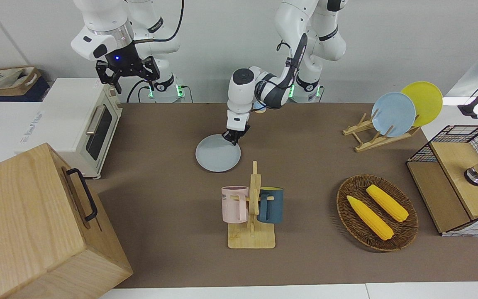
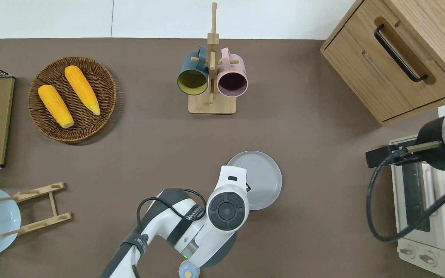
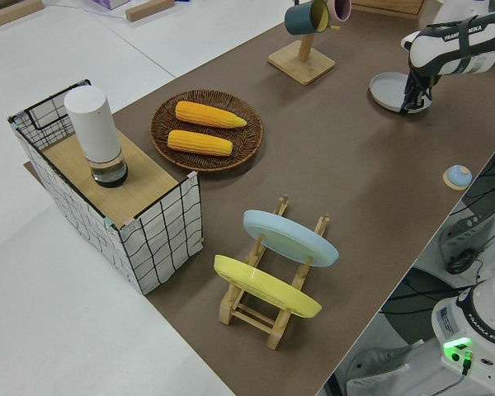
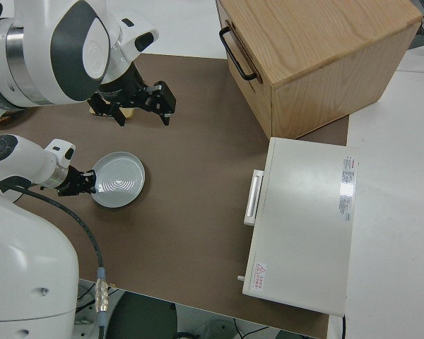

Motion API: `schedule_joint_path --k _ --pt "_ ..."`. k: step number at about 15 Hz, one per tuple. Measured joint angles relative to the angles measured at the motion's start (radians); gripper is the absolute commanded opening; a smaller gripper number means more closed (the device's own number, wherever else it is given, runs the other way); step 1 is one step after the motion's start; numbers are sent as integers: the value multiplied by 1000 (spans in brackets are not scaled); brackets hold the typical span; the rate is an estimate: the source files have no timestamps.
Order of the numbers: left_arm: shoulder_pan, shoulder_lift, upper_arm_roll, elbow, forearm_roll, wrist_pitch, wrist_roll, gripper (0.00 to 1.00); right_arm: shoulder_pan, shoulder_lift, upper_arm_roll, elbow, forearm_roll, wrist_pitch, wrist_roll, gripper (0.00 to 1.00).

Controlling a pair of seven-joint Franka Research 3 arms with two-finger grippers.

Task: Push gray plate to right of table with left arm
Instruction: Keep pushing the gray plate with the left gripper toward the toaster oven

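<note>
The gray plate (image 1: 217, 158) lies flat on the brown table (image 1: 160, 137), near the middle and nearer to the robots than the mug rack. It also shows in the overhead view (image 2: 261, 177), the left side view (image 3: 389, 88) and the right side view (image 4: 120, 181). My left gripper (image 1: 233, 139) is down at the plate's rim on the side toward the left arm's end, touching it. It also shows in the left side view (image 3: 412, 104) and the right side view (image 4: 83, 182). My right gripper (image 1: 134, 85) is parked and open.
A wooden mug rack (image 1: 252, 207) with two mugs stands farther from the robots than the plate. A toaster oven (image 1: 85, 124) and a wooden cabinet (image 1: 35, 224) fill the right arm's end. A corn basket (image 1: 376, 212), a plate rack (image 1: 371, 139) and a wire crate (image 1: 457, 178) stand toward the left arm's end.
</note>
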Motion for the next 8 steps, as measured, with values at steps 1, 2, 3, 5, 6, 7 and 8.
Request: schedule_joint_path --k 1,2,3,5,6,7,8 --pt "-12 15 0 19 1 0 -16 0 0 0 0 0 0 0 0 983" --pt "-23 30 0 38 3 0 -26 0 0 0 0 0 0 0 0 983" --pt "-32 42 -1 54 3 0 -38 0 0 0 0 0 0 0 0 983" --pt "-51 63 -2 83 4 -1 -63 0 0 0 0 0 0 0 0 983" --pt "-67 80 -3 106 5 -1 -82 0 0 0 0 0 0 0 0 983" --pt "-76 91 -3 121 6 -1 -95 0 0 0 0 0 0 0 0 983" --pt "-83 103 -4 138 12 -2 -108 0 0 0 0 0 0 0 0 983"
